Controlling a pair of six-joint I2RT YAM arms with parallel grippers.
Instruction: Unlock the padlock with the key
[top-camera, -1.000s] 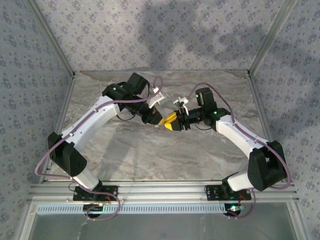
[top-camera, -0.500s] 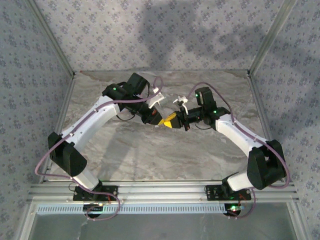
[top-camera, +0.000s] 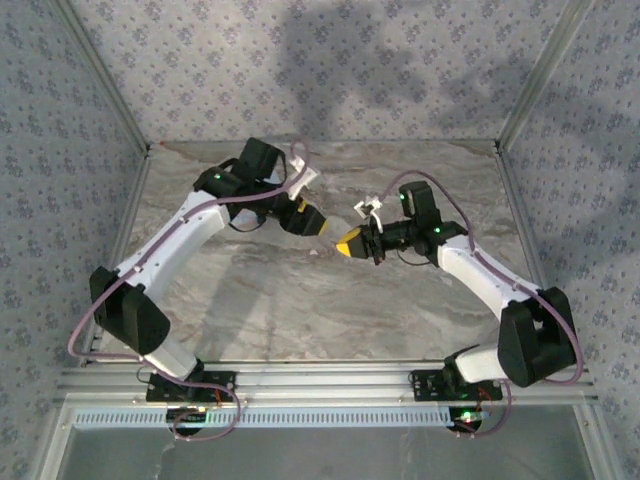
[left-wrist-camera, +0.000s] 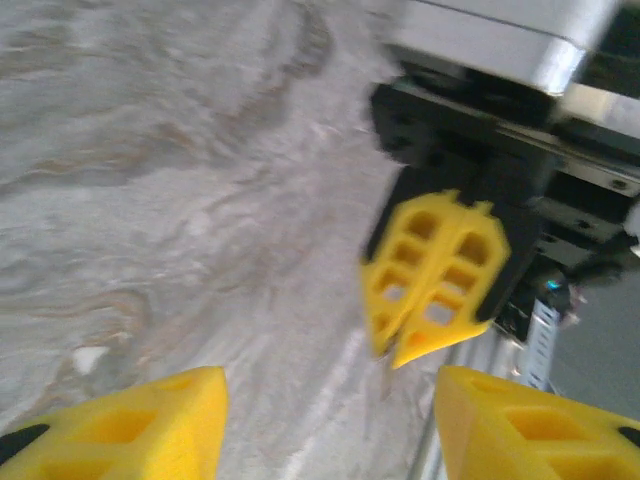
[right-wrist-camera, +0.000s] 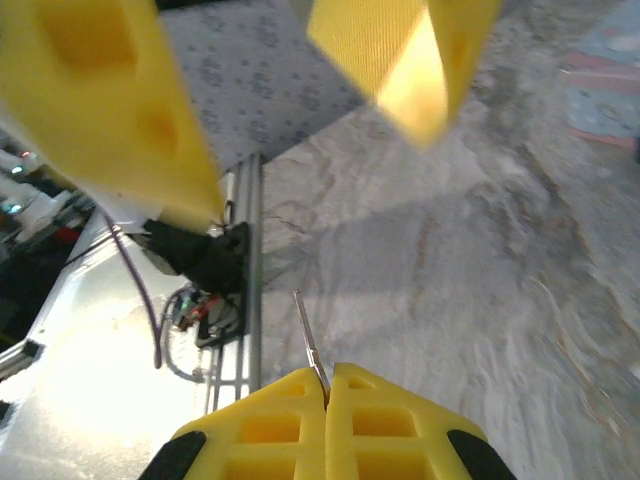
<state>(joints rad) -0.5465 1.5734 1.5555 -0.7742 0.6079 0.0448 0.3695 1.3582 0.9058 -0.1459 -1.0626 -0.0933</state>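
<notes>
Clearly, the left arm's yellow plastic fingers (left-wrist-camera: 130, 430) stood spread apart above the grey marbled desk (left-wrist-camera: 150, 150). Facing them, just beyond their tips and not touching, the right arm's yellow plastic fingers (right-wrist-camera: 330, 420) were pressed together on a thin silvery metal key (right-wrist-camera: 306, 335), whose blade stuck out from their tips toward the gap between the left fingers.

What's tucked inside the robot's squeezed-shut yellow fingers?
A thin silvery metal strip pokes out from between the right gripper's shut fingers. Its other end is covered inside the grip, so whether it is the key cannot be told.
</notes>
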